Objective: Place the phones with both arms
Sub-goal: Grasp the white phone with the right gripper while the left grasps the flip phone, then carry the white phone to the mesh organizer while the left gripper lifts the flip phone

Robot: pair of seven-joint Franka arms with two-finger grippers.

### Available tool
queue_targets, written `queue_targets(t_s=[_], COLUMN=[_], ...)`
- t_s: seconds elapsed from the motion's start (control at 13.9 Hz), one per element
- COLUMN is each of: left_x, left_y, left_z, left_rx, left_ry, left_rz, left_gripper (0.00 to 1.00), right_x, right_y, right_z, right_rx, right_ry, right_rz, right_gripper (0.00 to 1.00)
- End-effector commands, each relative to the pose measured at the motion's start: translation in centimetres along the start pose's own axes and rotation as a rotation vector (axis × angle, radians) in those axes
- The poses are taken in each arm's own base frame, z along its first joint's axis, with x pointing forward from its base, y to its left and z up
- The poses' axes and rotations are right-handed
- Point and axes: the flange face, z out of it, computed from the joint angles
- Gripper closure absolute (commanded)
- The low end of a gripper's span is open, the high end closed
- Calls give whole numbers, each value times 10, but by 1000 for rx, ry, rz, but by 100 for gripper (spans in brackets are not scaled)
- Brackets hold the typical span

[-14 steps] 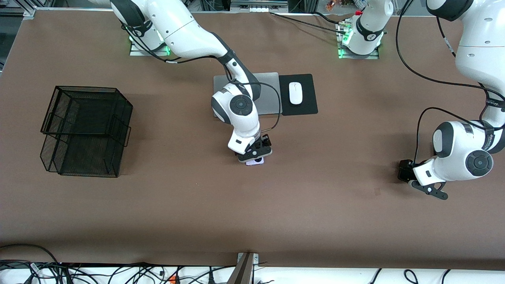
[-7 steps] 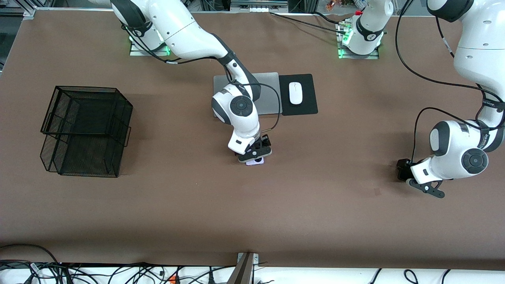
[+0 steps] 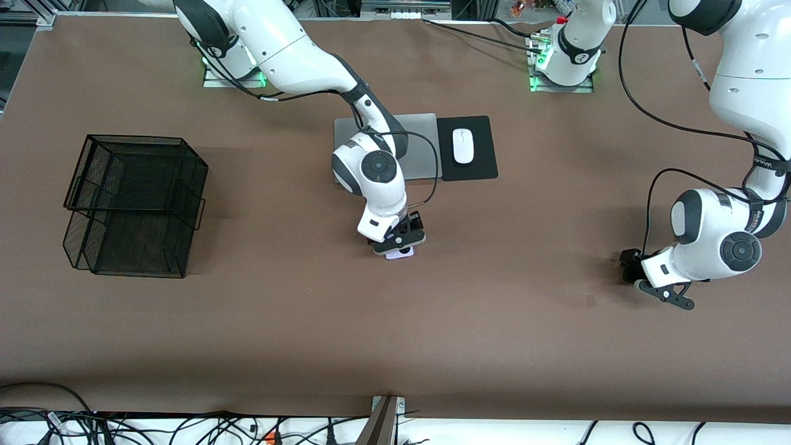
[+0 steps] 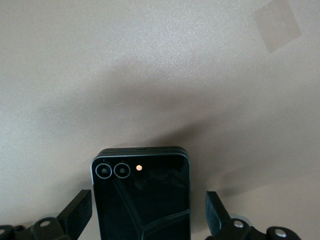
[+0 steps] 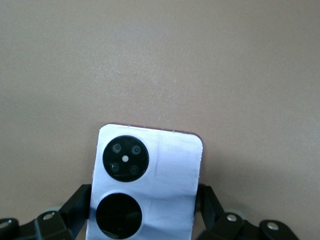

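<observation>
left arm [image 3: 735, 74]: glossy white shells, black joint bands, dark round joint cap, looping black cable | right arm [image 3: 309, 62]: same white-and-black build, thin black cable | bases: green lights

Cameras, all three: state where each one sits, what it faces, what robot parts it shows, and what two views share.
Front view: high across the table, facing both arms; shows the right hand, the left hand and the laptop.
Left wrist view: on the left wrist, looking down at the black phone between open fingers.
Right wrist view: on the right wrist, looking down at the lilac phone, fingers against its sides.
Shared: the front view also shows the lilac phone.
</observation>
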Motion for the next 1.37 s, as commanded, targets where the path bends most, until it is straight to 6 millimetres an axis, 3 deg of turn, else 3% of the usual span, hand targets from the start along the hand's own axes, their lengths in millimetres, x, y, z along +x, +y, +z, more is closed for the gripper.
queue_targets(t_s=[0.0,0.22,0.36,0.5,0.58,0.72,0.79,1.01,1.15,1.3], left_x=[-2,0,0,1,1,1,0,1,0,0], left_y=[-4,-4,-3,-3,-3,-4,-5,-4,-5,-6], left_z=[4,9,10,12,12,12,13,12,11,8], left_rx=[21,24,24,26,26,26,27,26,27,29], left_ry=[6,6,5,12,11,10,10,5,4,5], left_rz=[26,30,32,33,33,32,31,30,29,27], left_gripper=[0,0,0,0,0,0,0,14,27,33], right_x=[6,6,10,21,35,53,60,76,72,62], right_y=[-1,-2,-2,10,28,71,103,199,263,325], right_z=[1,0,-13,-52,-88,-157,-188,-265,-297,-313], right_rx=[-5,-4,-2,-18,-10,-7,-31,-114,-176,-223], right_ry=[32,30,29,-37,-56,-103,-128,-101,-135,-193], right_rz=[-10,-6,-5,46,96,178,215,351,433,441], right_gripper=[99,100,100,100,100,100,100,100,100,100])
